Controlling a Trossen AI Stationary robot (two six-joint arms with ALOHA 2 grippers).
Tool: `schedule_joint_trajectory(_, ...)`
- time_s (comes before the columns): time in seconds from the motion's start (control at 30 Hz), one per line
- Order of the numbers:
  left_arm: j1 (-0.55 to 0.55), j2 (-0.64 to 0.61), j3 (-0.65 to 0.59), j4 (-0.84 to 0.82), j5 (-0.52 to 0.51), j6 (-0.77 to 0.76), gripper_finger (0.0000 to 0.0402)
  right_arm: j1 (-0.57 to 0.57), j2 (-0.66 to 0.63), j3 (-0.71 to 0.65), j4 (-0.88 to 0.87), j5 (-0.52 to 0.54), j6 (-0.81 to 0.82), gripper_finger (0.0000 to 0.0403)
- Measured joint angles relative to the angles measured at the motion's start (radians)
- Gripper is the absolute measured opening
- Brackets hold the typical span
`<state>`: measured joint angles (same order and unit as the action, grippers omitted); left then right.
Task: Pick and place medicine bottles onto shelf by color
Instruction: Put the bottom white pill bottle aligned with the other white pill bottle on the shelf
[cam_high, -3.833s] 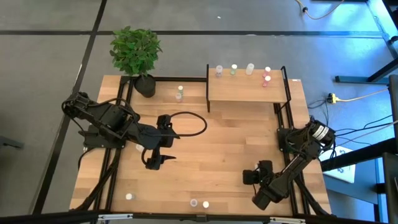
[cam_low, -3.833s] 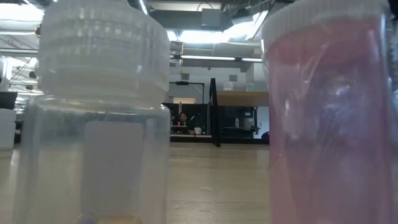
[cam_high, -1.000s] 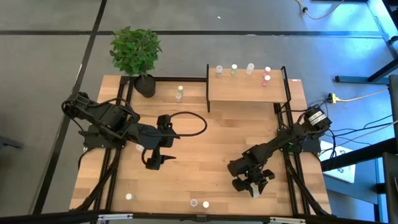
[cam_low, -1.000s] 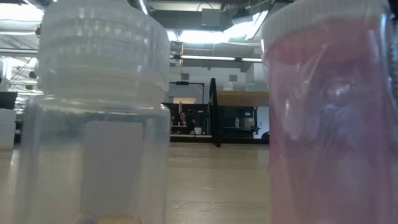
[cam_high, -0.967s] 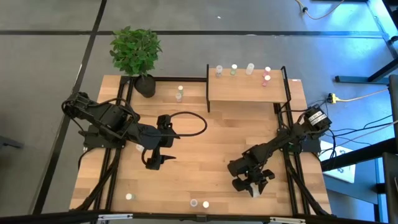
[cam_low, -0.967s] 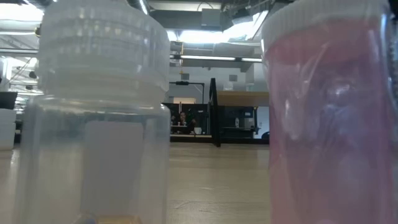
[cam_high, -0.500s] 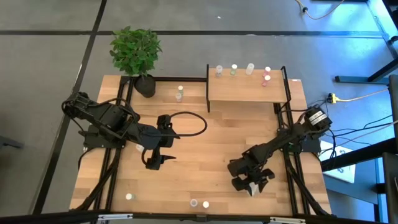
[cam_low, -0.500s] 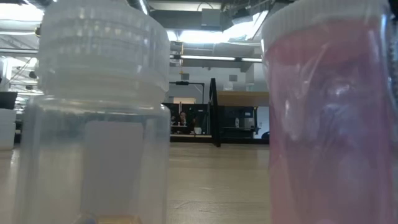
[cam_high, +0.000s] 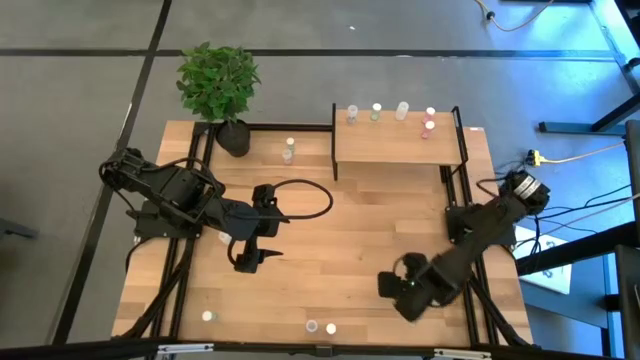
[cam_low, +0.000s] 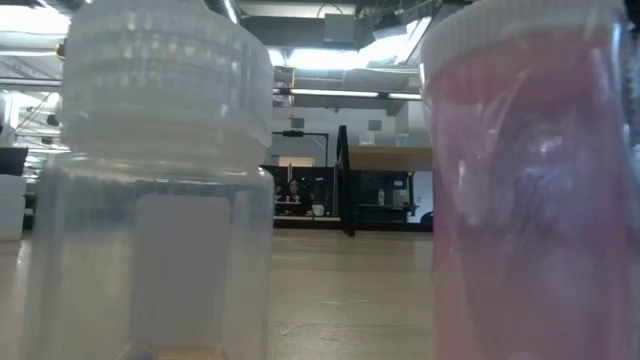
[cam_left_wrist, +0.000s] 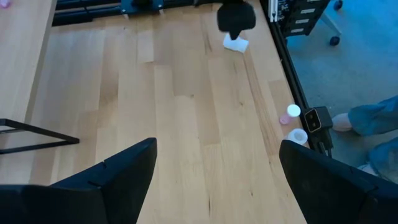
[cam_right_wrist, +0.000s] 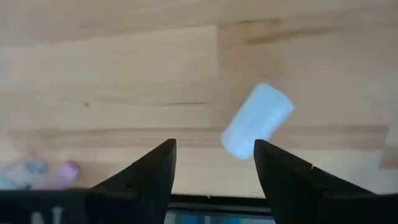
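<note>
I have the right gripper (cam_right_wrist: 214, 163) low over the near right part of the table (cam_high: 340, 240), fingers spread with nothing between them. Just beyond the fingertips a white bottle (cam_right_wrist: 257, 121) lies on its side on the wood, askew to the line of the jaws. The left wrist view shows the same toppled bottle (cam_left_wrist: 236, 43) right beside the dark gripper head.

That lying bottle is my main worry. A cylinder on its side can roll, so if I come down off-centre, one finger could nudge it before the other meets it, and it may roll toward the table's edge, which runs close by in the right wrist view. The fingers also look only a little wider than the bottle, so a skewed approach could pinch its end and squirt it out.

Two more bottles, a white-capped bottle (cam_high: 312, 326) and a pink bottle (cam_high: 331, 328) with a white cap, stand near the front edge, not far from this arm; a wide sweep could knock them over.

The left gripper (cam_left_wrist: 214, 165) waits wide open and empty over the table's left half.

The shelf (cam_high: 395, 145) at the far right already carries several bottles along its back edge, so a clumsy placement could topple those too. I cannot tell the fallen bottle's cap colour from here, so I risk sorting it wrong.
</note>
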<state>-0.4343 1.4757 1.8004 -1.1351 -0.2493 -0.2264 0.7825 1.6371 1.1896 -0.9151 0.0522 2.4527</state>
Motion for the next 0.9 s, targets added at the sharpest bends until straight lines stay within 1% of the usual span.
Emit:
schedule_joint_trajectory(0.07, 0.0, 0.0, 0.0, 0.0, 0.0, 0.0, 0.0334, 0.043, 0.029, 0.035, -0.042, 0.031, 0.093, 0.0218)
schedule_joint_trajectory(0.17, 0.0, 0.0, 0.0, 0.0, 0.0, 0.0, 0.0334, 0.066, 0.084, 0.093, -0.105, -0.002, 0.129, 0.0218)
schedule_joint_trajectory(0.3, 0.0, 0.0, 0.0, 0.0, 0.0, 0.0, 0.0334, 0.066, 0.145, 0.156, -0.184, -0.009, 0.134, 0.0218)
schedule_joint_trajectory(0.4, 0.0, 0.0, 0.0, 0.0, 0.0, 0.0, 0.0334, 0.069, 0.154, 0.193, -0.209, -0.006, 0.122, 0.0218)
schedule_joint_trajectory(0.43, 0.0, 0.0, 0.0, 0.0, 0.0, 0.0, 0.0334, 0.072, 0.152, 0.209, -0.228, 0.009, 0.109, 0.0218)
schedule_joint_trajectory(0.5, 0.0, 0.0, 0.0, 0.0, 0.0, 0.0, 0.0334, 0.084, 0.149, 0.257, -0.318, 0.084, 0.088, 0.0218)
schedule_joint_trajectory(0.63, 0.0, 0.0, 0.0, 0.0, 0.0, 0.0, 0.0334, 0.113, 0.125, 0.399, -0.552, 0.327, 0.004, 0.0218)
schedule_joint_trajectory(0.67, 0.0, 0.0, 0.0, 0.0, 0.0, 0.0, 0.0334, 0.117, 0.124, 0.433, -0.609, 0.39, -0.044, 0.0218)
schedule_joint_trajectory(0.7, 0.0, 0.0, 0.0, 0.0, 0.0, 0.0, 0.0334, 0.119, 0.123, 0.465, -0.656, 0.445, -0.107, 0.0218)
schedule_joint_trajectory(0.73, 0.0, 0.0, 0.0, 0.0, 0.0, 0.0, 0.0334, 0.12, 0.121, 0.492, -0.665, 0.494, -0.188, 0.0218)
schedule_joint_trajectory(0.83, 0.0, 0.0, 0.0, 0.0, 0.0, 0.0, 0.0334, 0.122, 0.102, 0.556, -0.651, 0.647, -0.467, 0.0218)
schedule_joint_trajectory(0.9, 0.0, 0.0, 0.0, 0.0, 0.0, 0.0, 0.0334, 0.113, 0.101, 0.61, -0.656, 0.716, -0.575, 0.0218)
